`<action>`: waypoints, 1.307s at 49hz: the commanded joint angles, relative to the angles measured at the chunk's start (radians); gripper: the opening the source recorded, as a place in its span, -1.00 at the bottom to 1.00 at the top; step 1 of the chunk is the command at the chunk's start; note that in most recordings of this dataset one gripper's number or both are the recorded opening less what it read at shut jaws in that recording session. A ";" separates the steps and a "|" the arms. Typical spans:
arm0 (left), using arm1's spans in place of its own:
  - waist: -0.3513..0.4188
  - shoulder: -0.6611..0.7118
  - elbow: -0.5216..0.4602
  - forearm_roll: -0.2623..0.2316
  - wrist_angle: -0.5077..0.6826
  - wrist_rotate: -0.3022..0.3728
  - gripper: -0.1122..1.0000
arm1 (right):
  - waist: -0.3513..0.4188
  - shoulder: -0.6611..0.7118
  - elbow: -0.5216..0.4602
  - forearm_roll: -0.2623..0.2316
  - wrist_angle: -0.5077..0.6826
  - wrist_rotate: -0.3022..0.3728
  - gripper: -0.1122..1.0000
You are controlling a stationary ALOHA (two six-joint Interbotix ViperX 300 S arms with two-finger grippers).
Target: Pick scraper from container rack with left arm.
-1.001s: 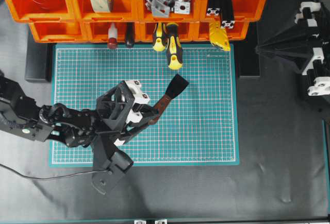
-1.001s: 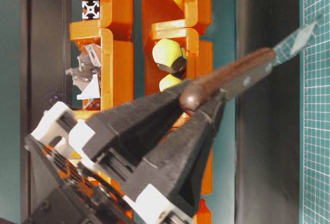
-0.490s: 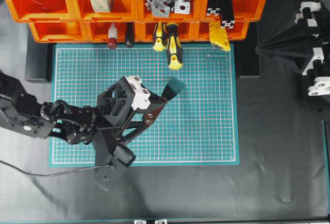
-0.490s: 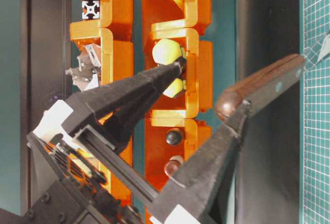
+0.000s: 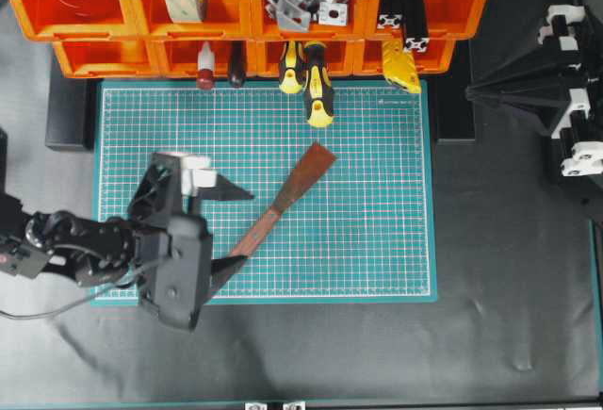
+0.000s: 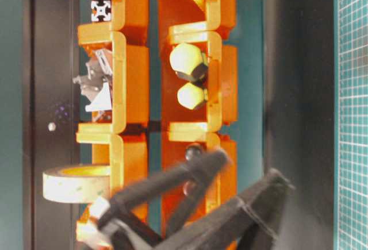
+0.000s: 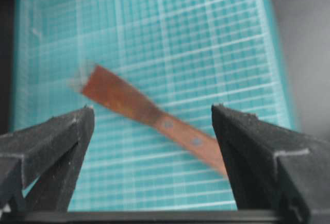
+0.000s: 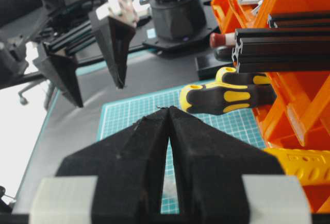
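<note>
The scraper [image 5: 281, 208] is falling, diagonal, towards the green mat [image 5: 377, 240], far from its edges; the left gripper [image 5: 240, 226] jaws are spread wide around the handle end without touching it.

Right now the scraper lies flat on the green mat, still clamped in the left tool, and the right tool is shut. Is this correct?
Not quite. The scraper is still falling towards the green mat, and the left tool is open and not clamping it; the left wrist view shows both fingers apart, clear of the handle. The right tool is shut.
</note>
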 commanded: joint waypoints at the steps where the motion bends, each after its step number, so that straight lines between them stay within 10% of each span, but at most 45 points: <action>1: 0.003 -0.026 0.018 0.000 -0.005 -0.163 0.80 | 0.000 0.012 -0.015 0.003 -0.002 0.002 -0.80; 16: -0.014 -0.170 0.123 0.002 -0.006 -0.245 0.80 | 0.000 0.009 -0.017 0.002 -0.002 0.000 -0.80; 39: -0.069 -0.788 0.347 0.002 0.006 -0.229 0.79 | 0.000 -0.064 -0.041 -0.002 0.038 -0.006 -0.80; 64: -0.069 -1.155 0.396 0.002 0.021 0.006 0.73 | 0.000 -0.109 -0.061 -0.002 0.098 -0.003 -0.80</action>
